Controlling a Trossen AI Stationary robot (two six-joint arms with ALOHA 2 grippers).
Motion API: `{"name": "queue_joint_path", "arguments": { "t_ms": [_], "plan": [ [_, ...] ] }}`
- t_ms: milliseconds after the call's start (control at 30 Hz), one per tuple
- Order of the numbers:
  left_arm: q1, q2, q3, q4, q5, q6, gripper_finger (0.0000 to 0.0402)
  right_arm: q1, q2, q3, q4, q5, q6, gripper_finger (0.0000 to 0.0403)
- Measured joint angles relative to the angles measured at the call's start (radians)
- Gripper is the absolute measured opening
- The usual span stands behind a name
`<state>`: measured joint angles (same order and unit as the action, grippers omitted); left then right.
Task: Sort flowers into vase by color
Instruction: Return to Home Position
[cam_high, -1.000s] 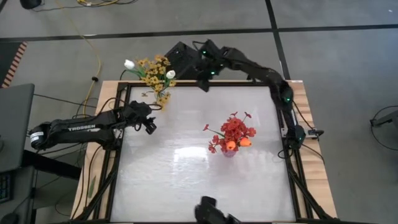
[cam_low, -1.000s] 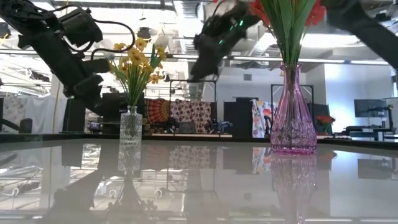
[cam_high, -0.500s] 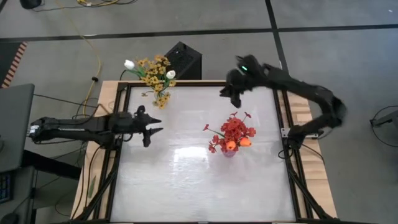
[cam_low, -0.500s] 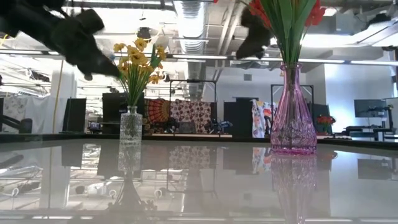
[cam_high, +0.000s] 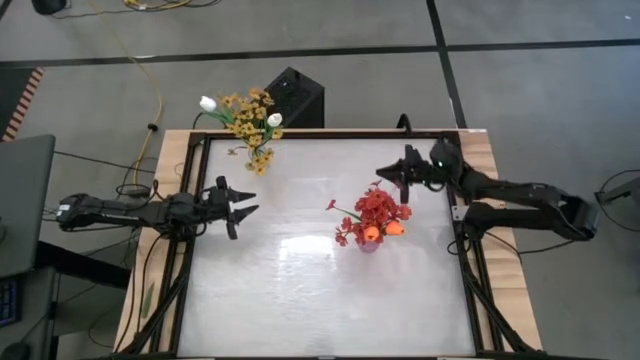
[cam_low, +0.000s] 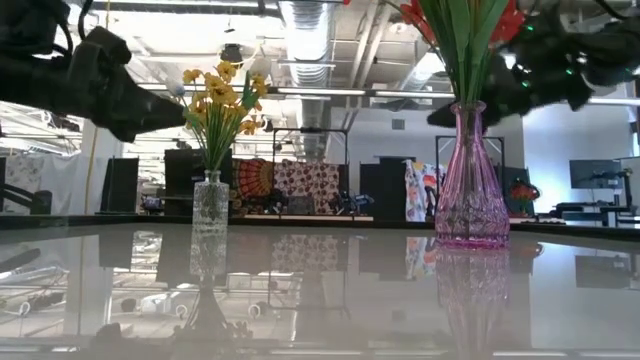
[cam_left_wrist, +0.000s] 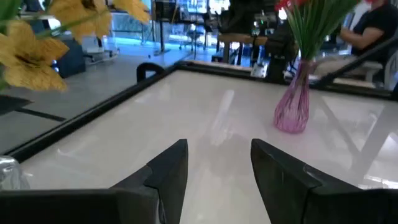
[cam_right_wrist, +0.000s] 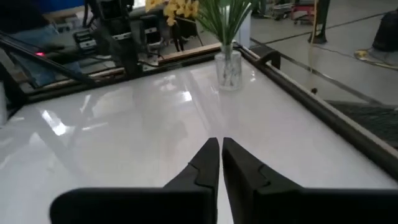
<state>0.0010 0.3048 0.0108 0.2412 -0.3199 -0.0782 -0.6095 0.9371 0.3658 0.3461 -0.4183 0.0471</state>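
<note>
From above, the left end effector (cam_high: 240, 207) hovers at the bench's (cam_high: 300, 290) left edge, and the right end effector (cam_high: 385, 173) is beside the red and orange flowers (cam_high: 375, 213). Yellow and white flowers (cam_high: 245, 115) stand at the far left corner. At bench level, they fill a clear vase (cam_low: 210, 205) and a pink vase (cam_low: 470, 205). In the wrist views, the left fingers (cam_left_wrist: 168, 168) are spread and empty, and the right fingers (cam_right_wrist: 205, 163) are pressed together, also empty.

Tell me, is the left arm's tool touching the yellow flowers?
Apart. The high view shows bare table between the left tool and the yellow flowers.
</note>
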Motion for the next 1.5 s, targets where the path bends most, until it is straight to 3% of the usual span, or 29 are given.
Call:
{"name": "queue_joint_path", "arguments": {
  "t_ms": [267, 467, 700, 867, 967, 1233, 1500],
  "plan": [
    [0.0, -0.014, 0.006, -0.033, 0.001, 0.018, 0.0164, 0.094, -0.1, -0.179, 0.149, 0.035, 0.108, 0.002],
    [0.0, -0.014, 0.006, -0.039, 0.068, 0.014, 0.0164, 0.264, -0.195, -0.214, 0.077, 0.337, 0.166, 0.0019],
    [0.0, -0.111, 0.009, -0.08, 0.118, -0.025, 0.0164, 0.46, -0.291, -0.214, -0.102, 0.532, 0.136, 0.0019],
    [-0.001, -0.3, 0.072, -0.331, 0.115, -0.046, 0.0153, 0.495, -0.398, -0.214, -0.22, 0.55, 0.121, 0.0019],
    [0.0, -0.3, 0.096, -0.372, 0.076, -0.056, 0.0142, 0.496, -0.484, -0.214, -0.343, 0.552, 0.12, 0.0019],
    [-0.001, -0.281, 0.049, -0.273, 0.024, 0.005, 0.013, 0.458, -0.647, -0.214, -0.442, 0.553, 0.057, 0.0023],
    [-0.001, -0.271, 0.028, -0.26, 0.0, -0.036, 0.0132, 0.431, -0.669, -0.214, -0.445, 0.552, 0.057, 0.0051]
  ]
}}
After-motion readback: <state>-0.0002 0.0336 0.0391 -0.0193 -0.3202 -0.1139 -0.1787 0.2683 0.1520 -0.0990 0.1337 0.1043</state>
